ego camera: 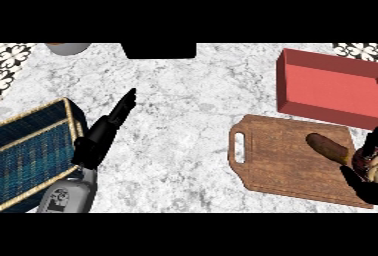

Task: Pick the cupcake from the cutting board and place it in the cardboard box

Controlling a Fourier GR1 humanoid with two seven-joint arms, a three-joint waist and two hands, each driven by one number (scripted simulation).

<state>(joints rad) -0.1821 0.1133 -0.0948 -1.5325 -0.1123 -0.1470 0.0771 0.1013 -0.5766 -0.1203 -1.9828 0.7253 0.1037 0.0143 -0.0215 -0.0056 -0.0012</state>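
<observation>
Counter: a white-and-grey marbled stone counter (184,125) carries everything.
Cutting board: a brown wooden rectangular cutting board (284,160) with a slot handle at its left end lies near the counter's right edge, slightly turned.
Box: a red, open, shallow rectangular box (328,90) sits at the counter's far right corner, just beyond the board's far edge.
Cupcake: a brown-wrapped cupcake (365,162) shows only in part at the board's right end — the right hand hides most of it.
Right hand: the black right hand (362,185) is at the view's right edge, fingers curled round the cupcake over the board.
Brown object: an elongated brown roll-like item (326,146) lies on the board just left of the hand.
Left hand: the black left hand (111,125) rests at the left, fingers straight and together — holding nothing.
Basket: a blue plaid woven basket (33,150) with a tan rim stands at the counter's left edge, beside the left forearm.
</observation>
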